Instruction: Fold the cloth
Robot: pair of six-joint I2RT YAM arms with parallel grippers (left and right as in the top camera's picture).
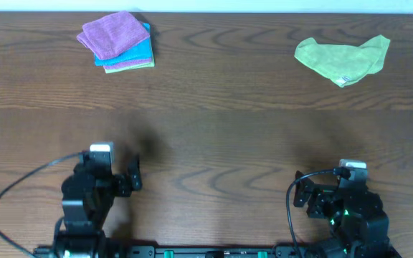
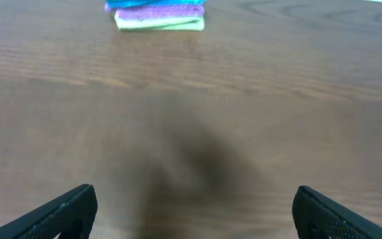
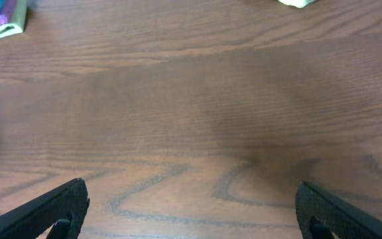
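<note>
1. We noted the purple microfibre towel (image 1: 112, 34) lying askew on top of a blue folded cloth (image 1: 139, 50), near the desk's (image 1: 214, 129) far left corner.
2. The left gripper (image 2: 194, 198) and right gripper (image 3: 191, 192) sat by the front edge, jaws wide and empty.
3. We judged the towel light, limp and grippy; an overhanging corner seemed the best place to pinch it.

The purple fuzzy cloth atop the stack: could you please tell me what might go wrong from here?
The purple fuzzy cloth lies askew on a bright blue folded cloth, so a pinch may drag both. The crumpled lime-green cloth at the far right could be picked by mistake.
</note>
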